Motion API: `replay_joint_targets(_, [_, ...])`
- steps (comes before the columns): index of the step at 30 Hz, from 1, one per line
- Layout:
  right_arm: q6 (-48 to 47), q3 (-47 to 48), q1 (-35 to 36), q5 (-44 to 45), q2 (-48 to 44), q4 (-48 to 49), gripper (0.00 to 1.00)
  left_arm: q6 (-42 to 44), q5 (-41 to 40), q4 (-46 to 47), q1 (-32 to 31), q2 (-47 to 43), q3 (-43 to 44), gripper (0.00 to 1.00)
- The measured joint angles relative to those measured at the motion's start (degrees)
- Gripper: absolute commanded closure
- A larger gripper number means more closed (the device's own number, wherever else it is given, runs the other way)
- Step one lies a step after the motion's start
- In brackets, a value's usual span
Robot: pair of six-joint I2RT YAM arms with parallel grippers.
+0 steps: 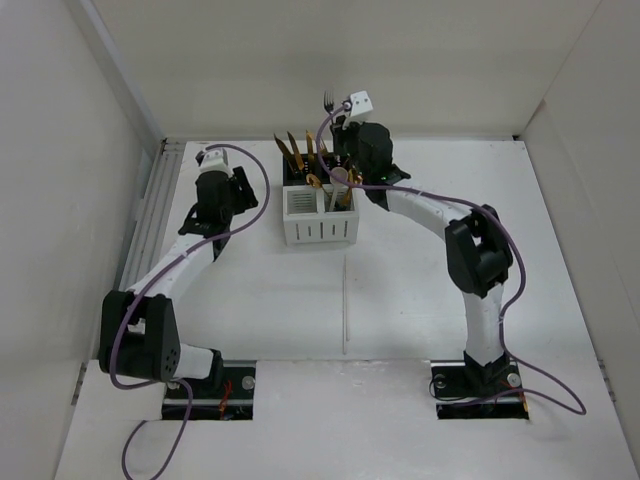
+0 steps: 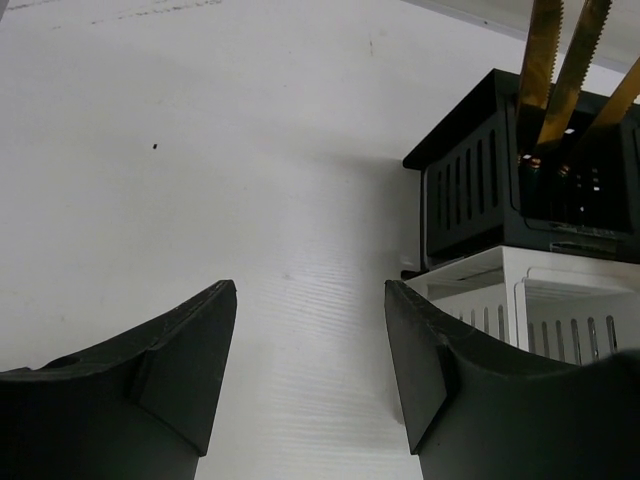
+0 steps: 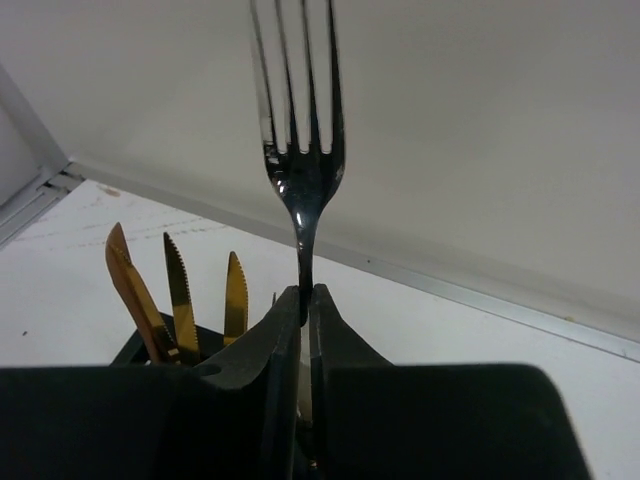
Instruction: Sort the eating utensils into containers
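Nearest, on the white bench [image 1: 420, 300], the white container [image 1: 318, 232] is being presented with its slotted side toward the arm bases. Just left of it, the left hand [image 2: 310, 345] is being held low over the bench and aimed toward the containers. Its fingers are being held apart, released, with nothing between them. Just behind the white container, the black container [image 2: 470, 190] is being occupied by three gold knives [image 3: 181, 290]. Their serrated blades are being pointed upward and tilted slightly left. Where the two containers meet, a cream spoon [image 1: 341, 177] is being shown bowl-up; which container holds it cannot be told. Farthest back, at the black container's right rear, the right arm is being stretched forward. There the right hand [image 3: 305, 300] is being clenched on the neck of a dark, shiny fork [image 3: 300, 170]. The fork's long axis is being held upright, tines pointing straight up.
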Motion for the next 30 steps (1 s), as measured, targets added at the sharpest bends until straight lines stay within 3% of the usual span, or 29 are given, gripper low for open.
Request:
replay_joint_targets(3, [1.1, -0.1, -0.8, -0.7, 1.2, 1.3, 0.8, 0.0, 0.2, 0.8, 0.0, 0.7, 0.4, 0.42])
replay_joint_targets(5, [1.7, -0.3, -1.5, -1.6, 1.9, 1.3, 0.59, 0.0, 0.3, 1.0, 0.0, 0.8, 0.4, 0.42])
replay_joint_targets(7, [2.4, -1.1, -2.1, -2.2, 2.0, 1.2, 0.29, 0.0, 0.4, 1.3, 0.0, 0.8, 0.4, 0.42])
replay_joint_targets(11, [2.6, -2.4, -2.6, -3.2, 1.4, 1.4, 0.23, 0.0, 0.5, 1.3, 0.0, 0.7, 0.5, 0.42])
replay_joint_targets(16, [2.1, -5.9, -2.1, -2.4, -4.2, 0.7, 0.22, 0.0, 1.0, 1.3, 0.0, -1.2, 0.1, 0.42])
replay_joint_targets(20, [-2.2, -7.2, 0.7, 4.1, -14.3, -2.1, 0.2, 0.0, 1.8, 1.6, 0.0, -5.7, -1.9, 0.43])
replay_joint_targets(23, [-4.5, -7.1, 6.1, 9.0, -23.4, -8.2, 0.3, -0.2, 2.9, 1.8, 0.0, -9.3, -4.3, 0.45])
replay_joint_targets(24, [-4.4, -7.3, 8.1, 9.5, -26.3, -10.7, 0.39, -0.4, 3.3, 1.8, 0.0, -10.6, -5.4, 0.45])
replay_joint_targets(26, [-2.6, -9.2, 11.5, 8.7, -31.5, -15.9, 0.46, -0.7, 4.0, 1.7, 0.0, -13.1, -7.6, 0.45])
replay_joint_targets(30, [5.9, -19.3, 14.6, 7.0, -40.3, -27.0, 0.47, -1.6, 5.0, 2.3, 0.0, -17.9, -12.7, 0.45])
